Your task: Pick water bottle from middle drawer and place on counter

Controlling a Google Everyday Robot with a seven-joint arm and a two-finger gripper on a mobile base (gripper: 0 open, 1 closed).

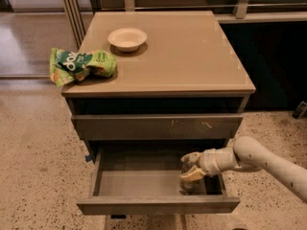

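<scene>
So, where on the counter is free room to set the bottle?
On the counter, the right half, beyond the white bowl and green bag, is bare. Its left side is crowded. The gripper is inside the middle drawer, right end.

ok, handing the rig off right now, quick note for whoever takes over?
Gripper: inside the open middle drawer, at its right end, right at the water bottle. Grasp not confirmable from this view.
Water bottle: in the drawer, near the right front corner, not lifted.
Counter: holds a white bowl at back left and a green snack bag on the left edge.
Done: drawer open, gripper at the bottle.
Left: confirm grasp, lift the bottle out, set it on the counter.
</scene>
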